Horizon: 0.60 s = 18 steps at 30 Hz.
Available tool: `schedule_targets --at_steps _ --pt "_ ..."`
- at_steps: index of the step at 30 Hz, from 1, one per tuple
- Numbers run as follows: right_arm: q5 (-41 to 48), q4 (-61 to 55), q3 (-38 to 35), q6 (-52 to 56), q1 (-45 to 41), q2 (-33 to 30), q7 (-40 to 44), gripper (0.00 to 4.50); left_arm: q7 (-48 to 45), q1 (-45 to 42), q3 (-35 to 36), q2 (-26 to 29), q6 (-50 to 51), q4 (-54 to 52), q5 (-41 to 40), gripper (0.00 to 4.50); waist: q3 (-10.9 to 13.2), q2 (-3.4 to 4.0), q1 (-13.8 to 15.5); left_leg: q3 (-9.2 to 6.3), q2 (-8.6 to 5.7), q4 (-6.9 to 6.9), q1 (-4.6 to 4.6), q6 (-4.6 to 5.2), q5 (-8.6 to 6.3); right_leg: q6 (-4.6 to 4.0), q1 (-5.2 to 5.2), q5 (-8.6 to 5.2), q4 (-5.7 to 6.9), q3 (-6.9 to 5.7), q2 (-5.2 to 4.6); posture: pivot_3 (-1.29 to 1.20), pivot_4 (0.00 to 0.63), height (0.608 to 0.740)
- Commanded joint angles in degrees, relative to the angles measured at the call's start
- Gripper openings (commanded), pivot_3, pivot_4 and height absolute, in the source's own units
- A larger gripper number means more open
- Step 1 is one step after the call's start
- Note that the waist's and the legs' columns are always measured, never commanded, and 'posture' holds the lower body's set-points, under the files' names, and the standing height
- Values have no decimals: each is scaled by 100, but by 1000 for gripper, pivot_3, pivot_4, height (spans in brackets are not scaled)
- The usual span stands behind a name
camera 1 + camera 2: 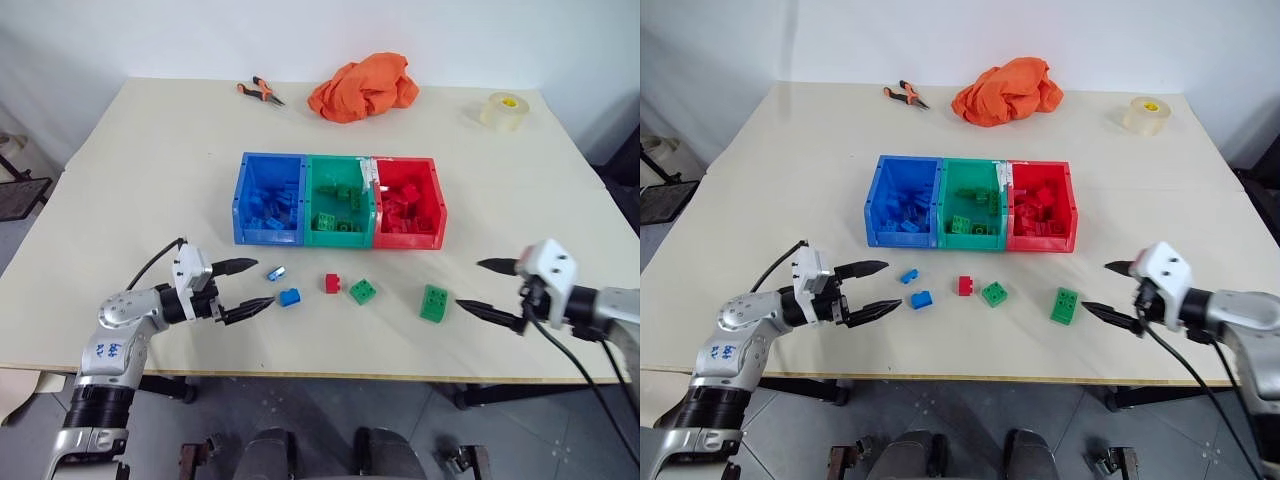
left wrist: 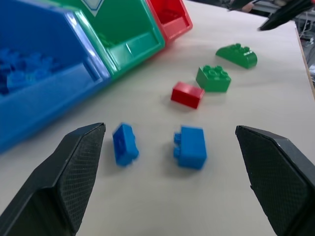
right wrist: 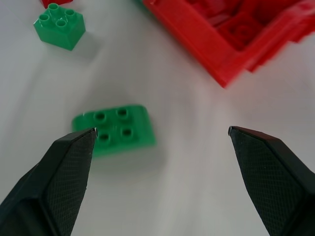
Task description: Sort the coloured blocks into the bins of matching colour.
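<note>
Five loose blocks — two blue point(image 1: 289, 297), one red point(image 1: 332, 283), two green point(image 1: 434, 303) — lie on the table point(image 1: 140, 170) in front of the joined blue, green and red bins point(image 1: 338, 200). The left gripper point(image 1: 243, 289) and right gripper point(image 1: 483, 287) flank the row, fingers spread wide, holding nothing.

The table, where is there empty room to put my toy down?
Bare table lies left of the blue bin, right of the red bin, and between the orange cloth and the tape roll. It is crowded in front of the bins, where loose blocks lie between both open grippers.
</note>
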Motion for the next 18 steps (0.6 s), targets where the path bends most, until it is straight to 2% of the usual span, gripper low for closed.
schedule_targets --at_steps 1,9,17,18 --pt "-141 246 176 -183 -209 84 85 4480 85 126 168 89 -69 -325 -40 4500 0 0 21 -3 -2 5 -1 2 -1 0 0 0 4 -3 -3 0 150 740" --pt "-663 1171 941 -601 -590 105 528 4480 419 549 325 65 10 -802 -99 4500 -2 -3 -16 -9 1 13 13 8 -7 0 28 0 -5 -14 -5 0 150 740" --pt "-677 1405 956 -753 -633 196 644 4480 564 518 274 29 34 -810 -85 4500 -3 0 -6 -30 0 22 12 8 -10 0 46 0 -13 -35 -10 0 150 740" --pt "-701 1418 968 -762 -631 211 619 4300 574 500 262 23 38 -803 -83 4500 -3 0 -8 -32 0 24 12 8 -10 0 49 0 -13 -39 -10 0 150 740"
